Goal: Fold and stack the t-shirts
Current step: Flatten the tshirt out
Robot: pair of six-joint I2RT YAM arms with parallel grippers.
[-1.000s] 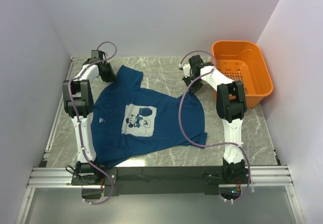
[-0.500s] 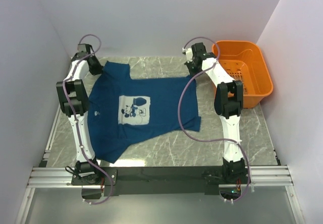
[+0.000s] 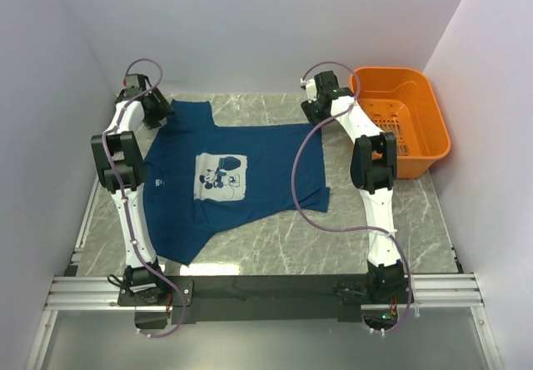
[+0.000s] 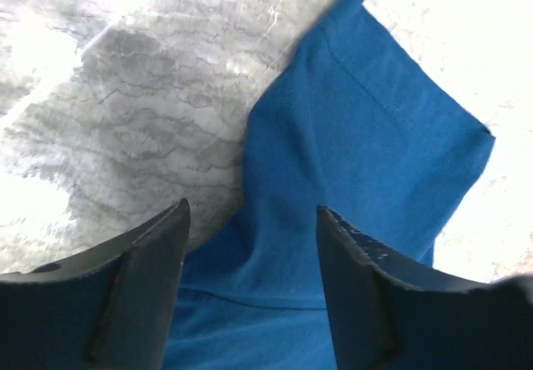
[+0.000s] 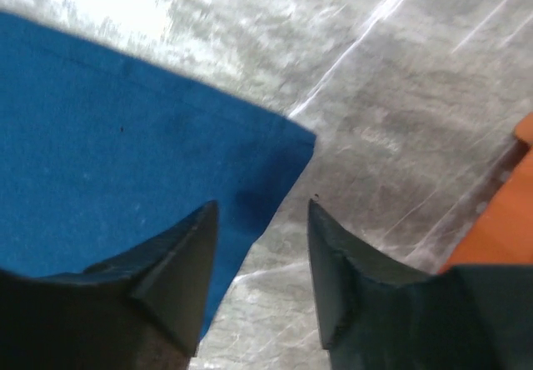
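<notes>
Top external: t-shirt (image 3: 241, 157) just released, pulled out flat.
Left gripper (image 3: 153, 110) and right gripper (image 3: 316, 108), clamped a moment ago, now stand open; a sleeve lies between the left's fingers, a hem corner beneath the right's, so folding can likely begin.

Table: a grey stone-look top (image 3: 275, 245), flat.
T-shirt: a dark blue t-shirt (image 3: 266, 149) lies spread out on the table, front side up, with its bottom edge toward the right.
Picture: a pale square with a cartoon mouse (image 3: 221, 175) sits on the chest.
Basket: an orange basket (image 3: 435, 103) stands in the far right corner, apart from the t-shirt.
</notes>
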